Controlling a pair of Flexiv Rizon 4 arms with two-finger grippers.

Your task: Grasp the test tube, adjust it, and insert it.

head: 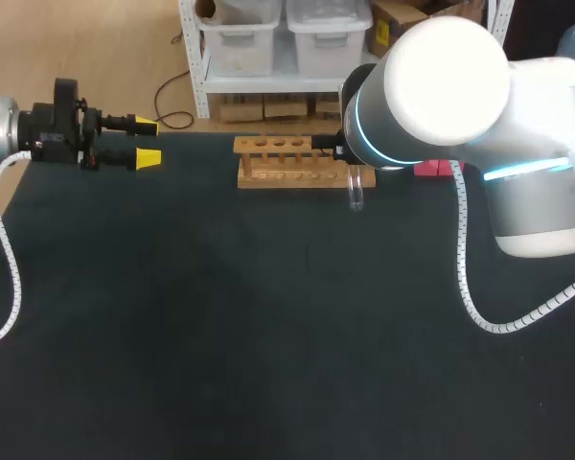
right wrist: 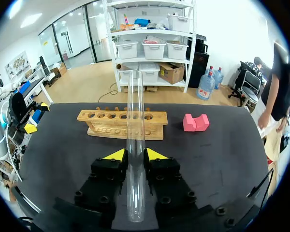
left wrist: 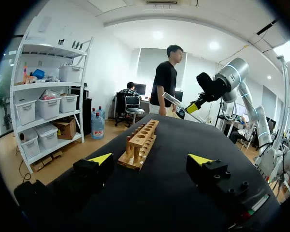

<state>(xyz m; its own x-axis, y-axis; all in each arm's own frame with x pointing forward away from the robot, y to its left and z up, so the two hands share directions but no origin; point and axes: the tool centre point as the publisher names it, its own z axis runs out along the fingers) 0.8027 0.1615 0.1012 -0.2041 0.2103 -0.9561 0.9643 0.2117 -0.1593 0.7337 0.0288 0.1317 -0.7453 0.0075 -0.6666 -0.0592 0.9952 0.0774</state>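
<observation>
Right gripper (right wrist: 134, 155) clamped on test tube (right wrist: 135, 111) mid-length, likely to leave one end free for insertion. Rack (right wrist: 121, 123) at gripper's 12 o'clock, apart. Left gripper (left wrist: 151, 159) spread, empty, at rack's 9 o'clock, probably on hand for the adjusting.

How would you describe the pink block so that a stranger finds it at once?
On the dark table, find the wooden rack with holes near the far edge. Just past one end of it, not touching, sits the pink block, the only pink thing there, notched on top.
</observation>
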